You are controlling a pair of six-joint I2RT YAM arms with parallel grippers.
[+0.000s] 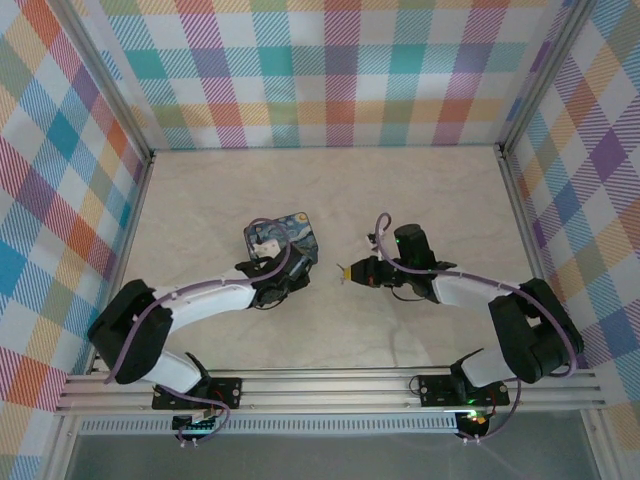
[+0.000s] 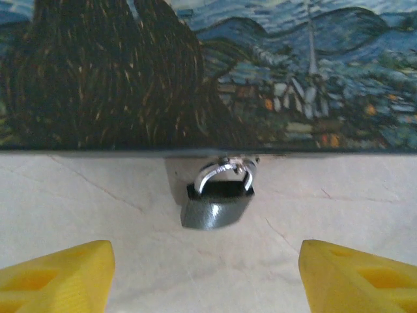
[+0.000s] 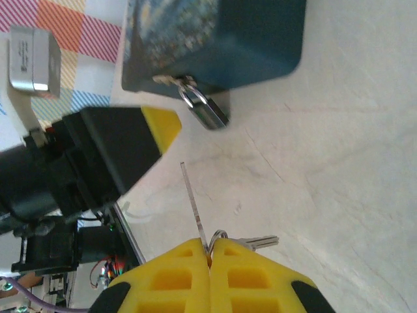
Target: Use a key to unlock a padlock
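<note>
Surface: you are working on a pale, cream table [image 1: 330,190] with faint marble-like veining and thin crack lines; it is matte and bare around the work area.
Room: plaid walls [image 1: 330,70] in pastel checks close off the back and both sides. Aluminium frame rails [image 1: 330,385] run along the near edge by the arm bases.
Box: a dark-blue box [image 1: 290,235] with a starry-night print sits left of centre on the table.
Padlock, look: the padlock [image 2: 218,205] is small, with a dark grey metal body, rounded lower corners and a bright silver shackle [image 2: 221,171].
Padlock, place: it hangs from the lower front edge of the box. Its body lies tilted on the table, just ahead of the left gripper [image 2: 207,274].
Left jaws: spread wide. The yellow fingertips [image 2: 58,274] stand well apart on either side of the padlock and touch nothing.
Key, look: you see a thin silver-grey key [image 3: 257,243] on a small key ring [image 3: 218,236], with a second key, seen edge-on, sticking up from it.
Key, place: it is at the tips of the right gripper [image 3: 210,261], right of the box and apart from the padlock.
Right jaws: pressed together, pinching the edge-on key at its ring end, blade pointing forward.
</note>
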